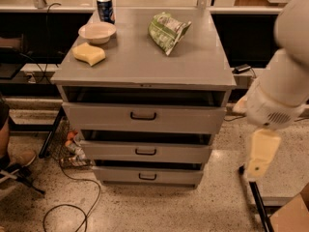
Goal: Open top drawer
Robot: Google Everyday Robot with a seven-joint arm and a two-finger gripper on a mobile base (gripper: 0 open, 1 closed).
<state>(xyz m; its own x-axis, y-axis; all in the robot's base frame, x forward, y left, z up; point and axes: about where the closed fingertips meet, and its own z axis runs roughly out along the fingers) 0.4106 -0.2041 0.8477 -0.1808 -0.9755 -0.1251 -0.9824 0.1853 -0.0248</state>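
Note:
The top drawer (pixel 193 120) is the widest of three grey metal drawers in a grey cabinet, with a small black loop handle (pixel 143 115) at its front's centre. A dark gap shows between its front and the cabinet top. My gripper (pixel 260 153), a cream-coloured piece at the end of the white arm (pixel 285 91), hangs to the right of the cabinet, about level with the middle drawer (pixel 183 152). It is apart from the cabinet and touches no drawer. The bottom drawer (pixel 178 176) sits below.
On the cabinet top (pixel 140 62) lie a blue can (pixel 105 8), a white bowl (pixel 97 32), a yellow sponge (pixel 89 53) and a green snack bag (pixel 166 30). Cables (pixel 72 197) trail on the floor at left. A black bar (pixel 256 202) lies on the floor at right.

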